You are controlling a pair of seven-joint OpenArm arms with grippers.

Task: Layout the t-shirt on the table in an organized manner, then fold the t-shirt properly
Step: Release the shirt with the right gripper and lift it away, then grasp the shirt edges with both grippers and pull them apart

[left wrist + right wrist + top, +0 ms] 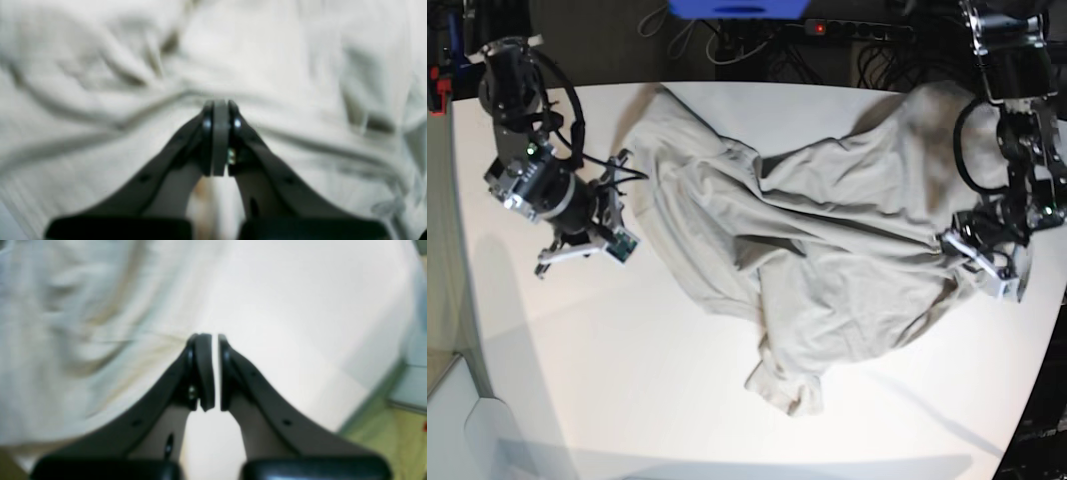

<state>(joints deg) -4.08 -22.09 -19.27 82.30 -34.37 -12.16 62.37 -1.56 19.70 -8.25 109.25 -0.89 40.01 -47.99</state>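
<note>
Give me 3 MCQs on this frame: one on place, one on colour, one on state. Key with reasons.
1. Where does the right claw sit relative to the shirt in the base view?
A. At its left edge
B. Over its middle
C. Beyond its bottom end

2. What colour is the shirt?
A. Dark blue
B. Light grey-beige
C. Red

3. How does the shirt lie on the table?
A. Neatly folded
B. Spread flat, smooth
C. Crumpled, unfolded

Key:
1 A, the claw is by the shirt's left edge, over the white top.
2 B, the cloth is pale grey-beige in all three views.
3 C, deep creases run across it and one end trails toward the table's front.
</note>
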